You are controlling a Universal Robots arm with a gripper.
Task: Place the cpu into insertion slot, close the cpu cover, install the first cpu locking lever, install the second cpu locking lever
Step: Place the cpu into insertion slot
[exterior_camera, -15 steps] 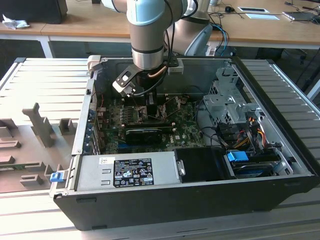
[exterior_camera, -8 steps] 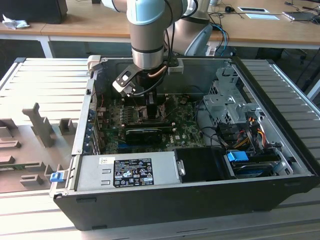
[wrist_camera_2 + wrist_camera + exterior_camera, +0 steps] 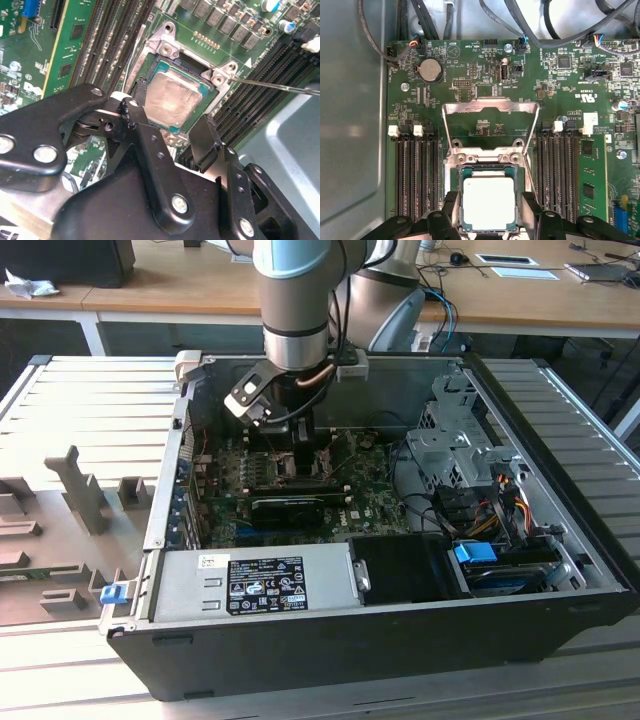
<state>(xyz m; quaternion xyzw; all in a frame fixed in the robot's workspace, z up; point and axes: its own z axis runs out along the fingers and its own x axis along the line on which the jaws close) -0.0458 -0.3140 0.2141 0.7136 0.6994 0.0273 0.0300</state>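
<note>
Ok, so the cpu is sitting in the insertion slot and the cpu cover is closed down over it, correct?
Not quite. The cpu does sit in the insertion slot, but the cpu cover is open, swung back off the chip. The first wrist view shows this.

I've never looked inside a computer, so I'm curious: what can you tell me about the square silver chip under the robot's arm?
The cpu is a small, flat, square chip with a dull silver-grey metal top and a thin green border. Its top looks slightly cloudy in the second wrist view. It lies level in the insertion slot on the green motherboard. The cpu cover is swung open, leaving the chip exposed. The gripper sits right at the chip, but whether it touches cannot be told.
</note>
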